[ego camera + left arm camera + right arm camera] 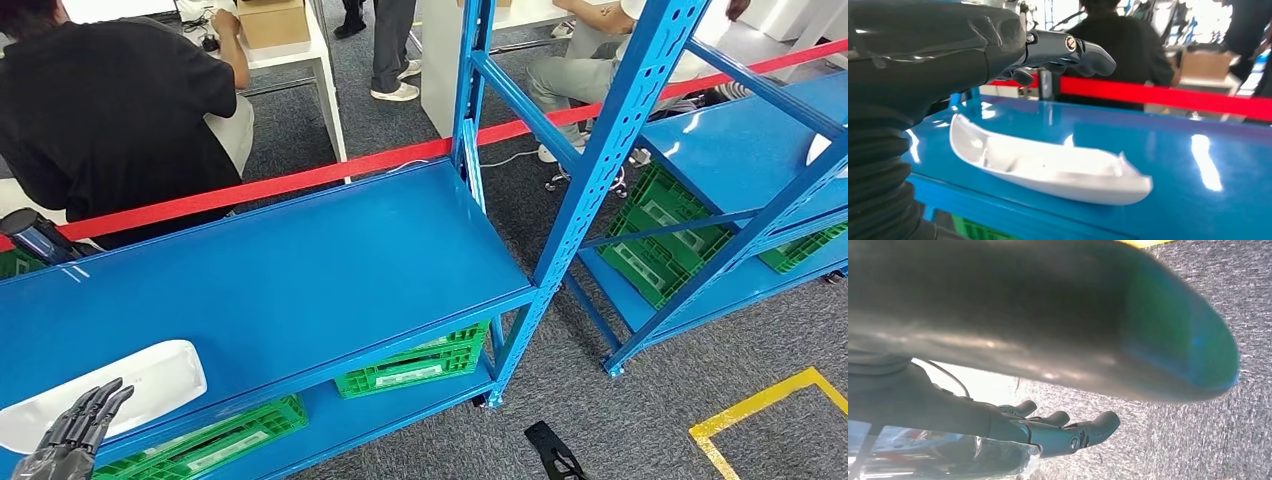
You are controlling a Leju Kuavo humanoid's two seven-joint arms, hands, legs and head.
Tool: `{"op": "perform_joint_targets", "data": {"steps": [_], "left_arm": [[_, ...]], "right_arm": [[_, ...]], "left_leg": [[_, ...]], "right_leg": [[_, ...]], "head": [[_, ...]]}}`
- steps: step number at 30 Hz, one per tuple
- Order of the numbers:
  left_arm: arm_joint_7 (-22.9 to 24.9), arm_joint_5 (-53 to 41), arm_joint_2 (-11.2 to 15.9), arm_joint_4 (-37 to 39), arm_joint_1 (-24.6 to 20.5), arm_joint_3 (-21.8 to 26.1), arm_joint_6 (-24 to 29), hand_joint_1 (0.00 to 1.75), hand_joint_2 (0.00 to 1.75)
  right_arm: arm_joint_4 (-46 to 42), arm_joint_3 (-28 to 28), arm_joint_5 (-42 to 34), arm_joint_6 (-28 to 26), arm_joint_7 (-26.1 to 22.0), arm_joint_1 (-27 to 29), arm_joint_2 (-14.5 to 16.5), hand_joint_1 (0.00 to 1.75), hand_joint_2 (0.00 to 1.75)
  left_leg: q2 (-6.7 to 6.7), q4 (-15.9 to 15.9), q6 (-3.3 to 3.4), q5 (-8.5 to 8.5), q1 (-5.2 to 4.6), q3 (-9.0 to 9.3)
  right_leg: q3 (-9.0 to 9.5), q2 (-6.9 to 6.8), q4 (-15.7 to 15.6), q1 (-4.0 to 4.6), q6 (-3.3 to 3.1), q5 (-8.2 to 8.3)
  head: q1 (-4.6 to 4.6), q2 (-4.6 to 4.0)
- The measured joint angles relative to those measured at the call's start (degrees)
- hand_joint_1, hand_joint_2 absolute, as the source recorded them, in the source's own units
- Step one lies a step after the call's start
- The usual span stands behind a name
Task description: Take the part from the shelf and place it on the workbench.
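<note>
Reaching phase, grasp not yet made. Left hand [72,432] coming in at the near-left corner of the blue shelf [300,270], fingers [95,405] extended and loosely apart, holding nothing, tips just beside the near edge of the white part [110,390]. From the left wrist view, same story: thumb and fingers [1073,52] hovering above the part [1048,167], apart from it, nothing pinched.

Part lying flat on the top shelf, near its front edge, far left. A long, shallow, boat-like shell, hollow side up. Long axis running left to right along the shelf front, slightly angled, right end a touch farther in; narrower end seemingly at the left.

Right hand [1058,432] hanging low over grey carpet, fingers slightly curled but apart, empty.

Next, by the look of it: lowering over the shell, closing across its short width near the middle, then lifting level. Thin glossy rim, so slipping likely with a shallow grip.
</note>
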Motion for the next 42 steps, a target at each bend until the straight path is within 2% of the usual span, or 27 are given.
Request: {"op": "perform_joint_targets", "data": {"steps": [6, 18, 32, 42], "left_arm": [[1.2, -0.6, 0.0, 3.9, -0.9, -0.1, -0.6, 0.0, 1.75], [2.0, -1.2, 0.0, 7.0, -1.6, -0.4, -0.6, 0.0, 1.75], [1.7, -5.5, -0.7, 16.5, -5.7, -0.4, 2.4, 0.0, 1.75], [1.3, -6.1, -1.5, 18.9, -7.1, -0.5, 3.1, 0.0, 1.75]], "right_arm": [[-0.7, -2.0, 2.2, 0.0, 1.3, 0.9, 0.3, 0.0, 0.0], [-1.0, -3.3, 3.4, 0.0, 1.7, 1.4, 0.6, 0.0, 0.0], [-3.5, -8.9, 10.4, 0.0, 5.5, 4.3, 1.2, 0.0, 0.0], [-4.5, -11.1, 11.0, 0.0, 5.7, 5.4, 1.3, 0.0, 0.0]], "left_leg": [[0.01, 0.0, 0.0, 0.01, 0.01, 0.01], [0.0, 0.0, 0.0, 0.01, 0.0, -0.01], [-0.01, 0.0, 0.01, 0.02, 0.0, -0.06], [0.01, 0.0, 0.01, 0.02, 0.0, -0.07]], "right_leg": [[0.0, 0.0, 0.0, 0.01, 0.0, 0.0], [-0.02, 0.0, 0.0, 0.0, 0.0, 0.0], [-0.07, -0.01, 0.0, 0.0, 0.0, 0.0], [-0.08, 0.0, 0.0, 0.0, 0.0, 0.0]], "head": [[0.0, 0.0], [0.0, 0.0], [-0.01, 0.0], [0.0, 0.0]]}}
